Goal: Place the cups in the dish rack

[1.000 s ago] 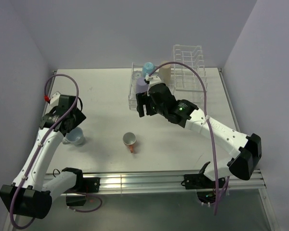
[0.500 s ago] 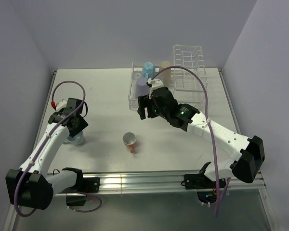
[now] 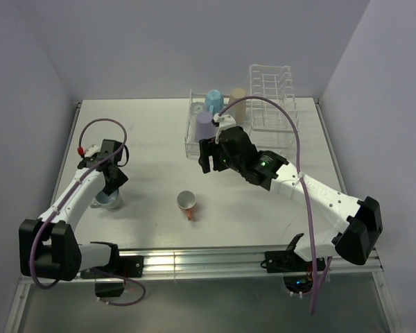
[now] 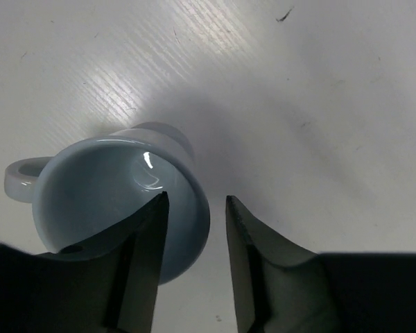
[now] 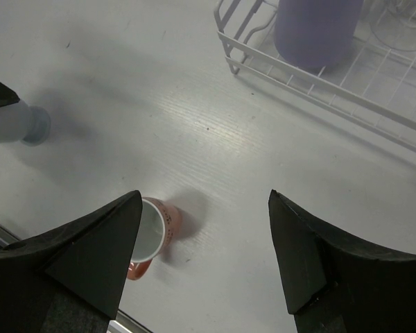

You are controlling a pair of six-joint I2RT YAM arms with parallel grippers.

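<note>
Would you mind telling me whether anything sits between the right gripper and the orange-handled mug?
Nothing visible does. The right gripper is open above bare table, and the orange-handled mug stands alone below it, partly hidden by one fingertip in the wrist view. The dish rack lies further off, not between them.

pale grey-blue mug point(image 3: 104, 203) mostly under left gripper point(image 3: 109, 190) | purple cup point(image 5: 317, 28) cut by top edge | orange-handled mug point(image 5: 154, 232) half behind finger point(image 5: 90, 257)

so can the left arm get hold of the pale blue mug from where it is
Probably yes. The left end effector hangs right over the pale blue mug, open, one finger over the inside and the other outside the wall. Nothing sits between them but the mug's rim.
</note>
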